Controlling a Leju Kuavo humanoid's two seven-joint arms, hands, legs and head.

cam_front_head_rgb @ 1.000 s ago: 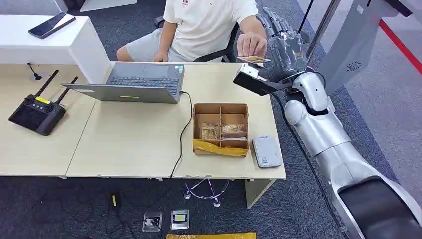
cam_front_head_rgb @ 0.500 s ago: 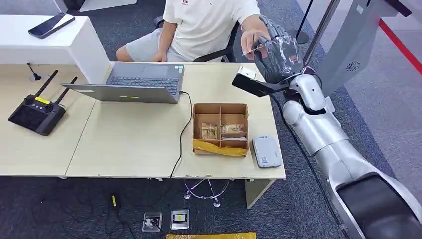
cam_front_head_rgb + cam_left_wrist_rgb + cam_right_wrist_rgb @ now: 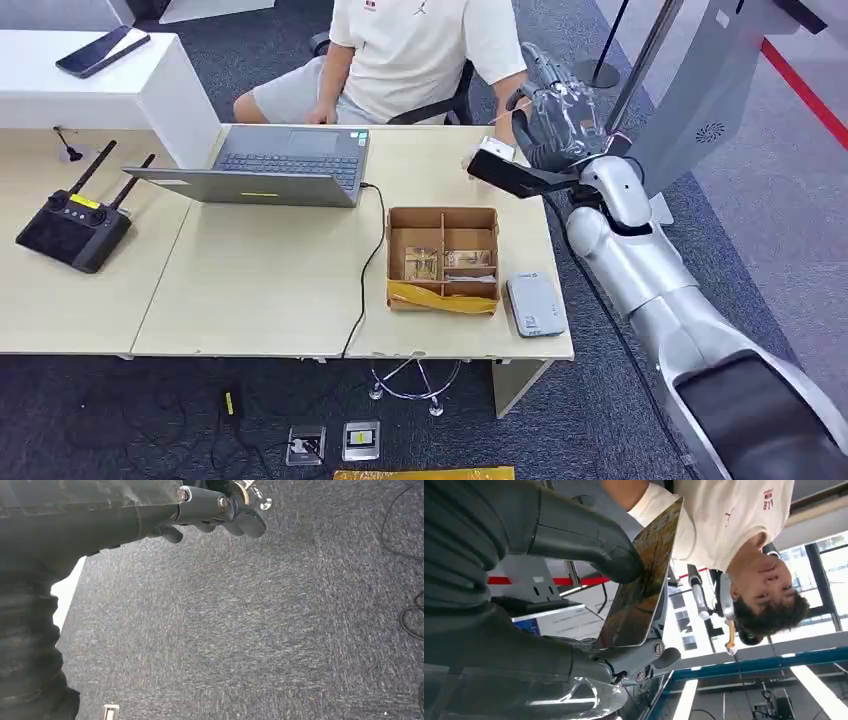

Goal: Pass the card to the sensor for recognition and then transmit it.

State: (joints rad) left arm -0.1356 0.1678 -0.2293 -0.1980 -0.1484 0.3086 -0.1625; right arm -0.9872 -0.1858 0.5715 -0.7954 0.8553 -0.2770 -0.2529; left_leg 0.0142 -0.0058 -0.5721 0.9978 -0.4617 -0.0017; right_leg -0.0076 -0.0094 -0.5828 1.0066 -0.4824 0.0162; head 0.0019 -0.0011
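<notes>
Card (image 3: 644, 580): held in the right hand (image 3: 553, 115), raised above the far right corner of the tabletop (image 3: 250, 290). In the right wrist view the card is pinched flat between the thick grey thumb (image 3: 584, 542) on one face and the darker fingers (image 3: 634, 660) under the other; its long axis runs out away from the palm, its free end toward the seated person (image 3: 420, 45). The face in sight is mottled brown and gold. In the head view the card is only a thin pale edge at the fingers, so its tilt cannot be told there.

Right arm: silver, reaching up from the near right, forearm pointing to the far side, wrist bent so the hand sits above the table edge, just beside the person's forearm. Whether the person's hand touches the card cannot be told.

Left hand (image 3: 215, 510): hanging over grey carpet (image 3: 250, 630), fingers open and nearly straight, nothing in them.

Sensor (image 3: 535, 304): small pale grey reader lying flat at the near right of the tabletop, just right of the cardboard box (image 3: 443, 260). Box is divided into compartments; cards lie in the near ones, and a yellow strip runs along its near wall. It is well apart from the held card.

Others: laptop (image 3: 270, 165) open at far centre, black cable running from it toward the near edge; black controller with antennas (image 3: 75, 225) at far left.
</notes>
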